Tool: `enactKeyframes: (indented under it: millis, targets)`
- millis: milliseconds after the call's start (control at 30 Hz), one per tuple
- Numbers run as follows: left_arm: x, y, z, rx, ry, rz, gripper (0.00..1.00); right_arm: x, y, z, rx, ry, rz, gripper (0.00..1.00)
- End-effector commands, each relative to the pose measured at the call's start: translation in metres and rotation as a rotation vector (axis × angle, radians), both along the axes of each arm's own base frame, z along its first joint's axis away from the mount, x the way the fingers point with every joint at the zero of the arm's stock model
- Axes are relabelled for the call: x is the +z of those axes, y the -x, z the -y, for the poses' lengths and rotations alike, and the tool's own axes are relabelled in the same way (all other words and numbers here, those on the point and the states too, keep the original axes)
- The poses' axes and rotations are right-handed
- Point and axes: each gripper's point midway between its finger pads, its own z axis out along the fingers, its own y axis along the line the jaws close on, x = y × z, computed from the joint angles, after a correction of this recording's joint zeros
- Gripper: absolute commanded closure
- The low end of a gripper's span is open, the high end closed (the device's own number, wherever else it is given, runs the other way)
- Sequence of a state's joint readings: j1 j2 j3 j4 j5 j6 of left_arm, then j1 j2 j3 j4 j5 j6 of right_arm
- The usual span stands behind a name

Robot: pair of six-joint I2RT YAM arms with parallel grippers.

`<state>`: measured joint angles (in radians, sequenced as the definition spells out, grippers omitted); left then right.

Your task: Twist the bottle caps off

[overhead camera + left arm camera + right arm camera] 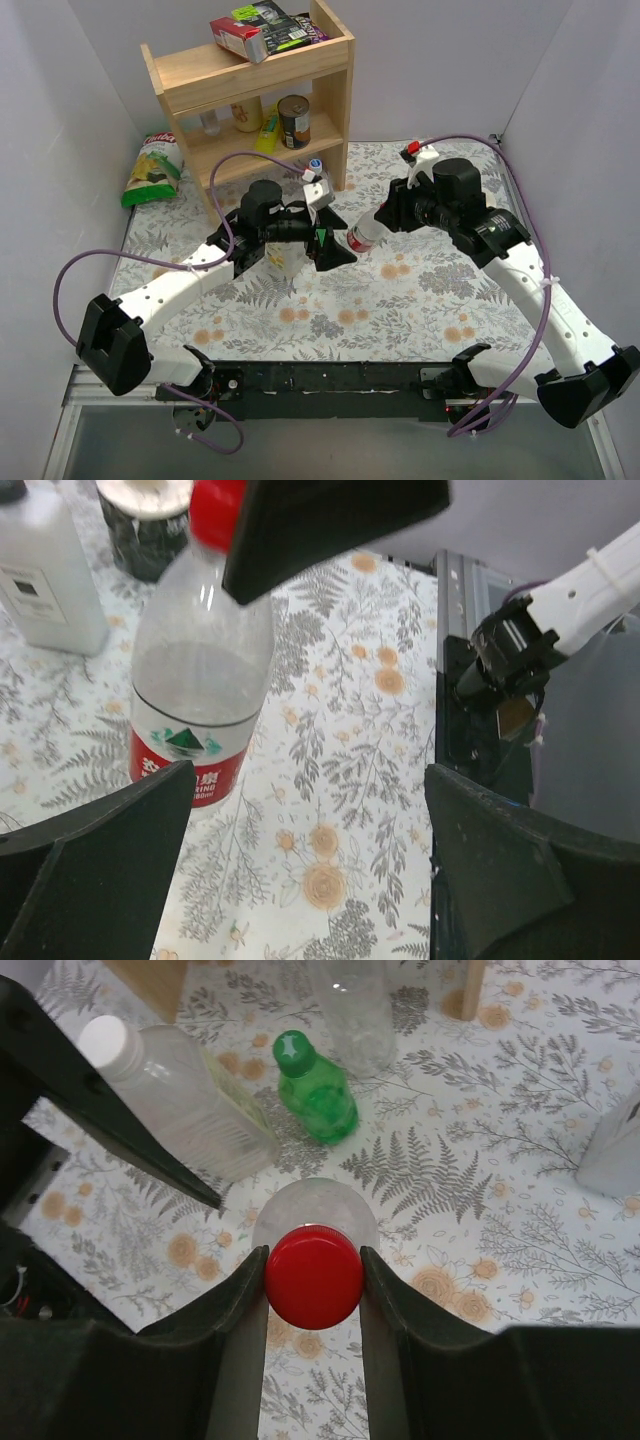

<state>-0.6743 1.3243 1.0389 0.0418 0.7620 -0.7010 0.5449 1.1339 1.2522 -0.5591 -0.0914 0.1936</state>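
Right pincer (313,1258) first: its two dark fingers are squeezed in on the red cap (313,1278) from either side, pads flat against the rim, so it's got a proper hold of that cap and nothing else. The cap sits on the small clear red-labelled bottle (200,705), which is held tilted in the air above the floral tablecloth (400,300) around mid-table, a bit right of centre in the overhead view. Left pincer (308,780) is spread wide and has hold of nothing. From its wrist camera one finger comes right up beside the bottle's label, though whether it touches can't be told, and the other finger is well apart from it. In the overhead view that pincer hovers just left of the bottle. Also just left of the bottle is the small green bottle (318,1095) with its green cap (292,1047) on. Next to that is the slim clear bottle (195,1110) with a white cap (110,1042) on, and whether it's upright or leaning can't be told from that angle. Farther back, toward the wooden shelf (250,70), stands the large clear bottle (350,1005), and the blue cap (316,163) shows on it from overhead. An opaque white bottle (40,570) and a dark can (145,525) stand beyond the red-labelled one in the left wrist view. A chip bag (152,170) sits at the far left.
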Motion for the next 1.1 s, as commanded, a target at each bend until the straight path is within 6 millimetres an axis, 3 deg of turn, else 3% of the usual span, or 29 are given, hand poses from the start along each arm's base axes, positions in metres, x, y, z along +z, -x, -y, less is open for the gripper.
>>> enactKeyframes:
  millis: [0,267,500,633,867,1067]
  targets:
    - [0.007,0.019,0.004,-0.025,0.016,0.087,0.02,0.031,0.025,-0.016,0.168,-0.08,-0.004,0.99]
    - [-0.002,0.004,0.004,0.092,0.015,0.058,0.02,0.04,0.048,-0.031,0.321,-0.129,-0.077,0.99]
    - [-0.008,0.003,0.005,0.093,0.016,0.047,0.02,0.053,0.06,-0.043,0.435,-0.18,-0.105,0.99]
    - [-0.008,0.03,0.011,-0.07,0.03,0.028,0.02,0.06,0.062,-0.046,0.462,-0.195,-0.106,0.99]
    - [-0.003,0.049,0.017,-0.183,0.092,-0.053,0.02,0.058,0.072,-0.052,0.509,-0.248,-0.118,0.99]
    - [-0.01,0.048,0.022,-0.176,0.094,-0.125,0.39,0.061,0.07,-0.054,0.507,-0.265,-0.098,0.99]
